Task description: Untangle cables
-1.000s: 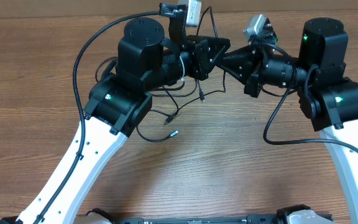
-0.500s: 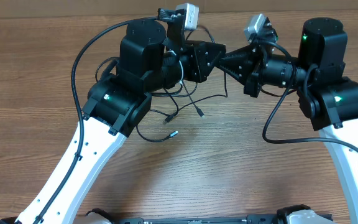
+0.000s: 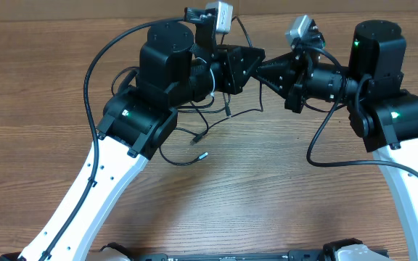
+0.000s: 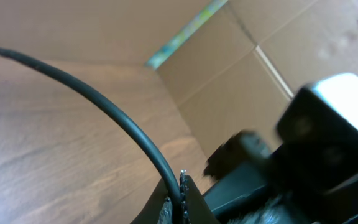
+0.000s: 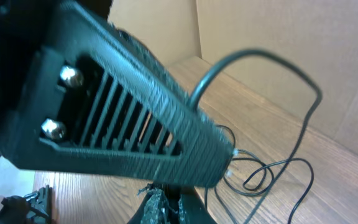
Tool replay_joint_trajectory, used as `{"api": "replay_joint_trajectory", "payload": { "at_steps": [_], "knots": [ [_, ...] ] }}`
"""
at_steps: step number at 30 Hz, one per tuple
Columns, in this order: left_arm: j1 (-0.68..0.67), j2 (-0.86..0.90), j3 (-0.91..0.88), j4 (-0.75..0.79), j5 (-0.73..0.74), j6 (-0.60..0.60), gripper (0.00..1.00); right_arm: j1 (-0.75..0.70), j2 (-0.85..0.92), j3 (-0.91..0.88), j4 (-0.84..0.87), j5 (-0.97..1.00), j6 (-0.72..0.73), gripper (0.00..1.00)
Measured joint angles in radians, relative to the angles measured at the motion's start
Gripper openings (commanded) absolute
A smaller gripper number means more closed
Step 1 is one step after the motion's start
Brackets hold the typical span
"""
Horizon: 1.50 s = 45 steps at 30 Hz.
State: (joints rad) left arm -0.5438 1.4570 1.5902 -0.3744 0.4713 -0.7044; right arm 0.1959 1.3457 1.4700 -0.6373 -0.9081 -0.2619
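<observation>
table point(image 3: 35, 87): wood top; carried the slack of the cables, nothing else on it.
left arm point(image 3: 115, 174) / right arm point(image 3: 405, 181): both reached to the far centre, wrists turned toward each other. My read: set to pull 1 strand 2 ways.
left gripper point(image 4: 178, 198): clenched on 1 cord, which ran in a slack curve up and left from the tips.
right gripper point(image 5: 166, 205): clenched, tips just beside the left's. Could not tell whether a cord sat between them.
cables point(image 3: 210, 122): loose tangle on the table below and left of the grippers, 1 strand lifted to them.
plug ends point(image 3: 203, 154): at least 2 lay free at the near edge of the tangle.
overhead only: full spread of the tangle; grip point hidden.
left wrist only: the cord entering the tips.
right wrist only: a raised loop plus loops flat on the wood, past the left's finger.
</observation>
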Motion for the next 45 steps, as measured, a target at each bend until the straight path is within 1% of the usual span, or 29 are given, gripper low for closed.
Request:
{"api": "replay_joint_trajectory", "payload": {
  "at_steps": [1, 2, 3, 5, 6, 7, 8, 9, 18, 20, 24, 38, 41, 42, 44, 45],
  "knots": [
    [0.000, 0.000, 0.000, 0.019, 0.000, -0.002, 0.04, 0.000, 0.000, 0.000, -0.006, 0.000, -0.002, 0.29],
    [0.000, 0.000, 0.000, 0.037, 0.000, -0.009, 0.04, 0.000, 0.000, 0.000, -0.008, -0.001, -0.004, 0.36],
    [0.000, 0.000, 0.000, 0.060, 0.002, -0.024, 0.04, 0.000, 0.000, 0.000, -0.010, -0.001, -0.005, 0.39],
    [0.000, 0.000, 0.000, 0.092, 0.012, -0.041, 0.04, 0.000, 0.000, 0.000, -0.009, -0.001, -0.001, 0.48],
    [0.000, 0.000, 0.000, 0.103, 0.017, -0.049, 0.04, 0.000, 0.000, 0.000, -0.008, -0.001, -0.002, 0.47],
    [0.000, 0.000, 0.000, 0.108, 0.024, -0.056, 0.04, 0.000, 0.000, 0.000, -0.007, -0.001, -0.002, 0.33],
    [0.000, 0.000, 0.000, 0.109, 0.030, -0.061, 0.04, 0.000, 0.000, 0.000, -0.007, 0.000, 0.000, 0.11],
    [0.000, 0.000, 0.000, 0.108, 0.034, -0.065, 0.04, 0.000, 0.000, 0.000, -0.007, 0.000, 0.002, 0.04],
    [0.000, 0.000, 0.000, 0.055, 0.045, -0.079, 0.04, 0.000, 0.000, 0.001, -0.008, -0.001, -0.001, 0.04],
    [0.000, 0.000, 0.000, 0.041, 0.045, -0.077, 0.09, 0.000, 0.000, 0.001, -0.008, -0.001, 0.000, 0.04],
    [0.000, 0.000, 0.000, -0.015, 0.036, -0.062, 0.10, 0.000, 0.000, 0.001, -0.007, -0.001, 0.000, 0.04],
    [-0.005, -0.001, 0.004, -0.151, -0.119, -0.051, 0.17, -0.009, 0.006, 0.001, -0.019, 0.018, 0.023, 0.04],
    [-0.006, -0.002, 0.004, -0.195, -0.156, -0.048, 0.23, -0.024, 0.006, 0.001, -0.003, 0.018, 0.033, 0.04],
    [-0.005, 0.000, 0.004, -0.203, -0.167, -0.046, 0.24, -0.027, 0.005, 0.001, -0.001, 0.018, 0.034, 0.04],
    [-0.006, 0.001, 0.004, -0.215, -0.184, -0.044, 0.22, -0.032, 0.005, 0.001, 0.001, 0.018, 0.040, 0.04],
    [-0.006, 0.000, 0.004, -0.220, -0.191, -0.045, 0.16, -0.032, 0.005, 0.001, 0.002, 0.018, 0.043, 0.04]
  ]
}}
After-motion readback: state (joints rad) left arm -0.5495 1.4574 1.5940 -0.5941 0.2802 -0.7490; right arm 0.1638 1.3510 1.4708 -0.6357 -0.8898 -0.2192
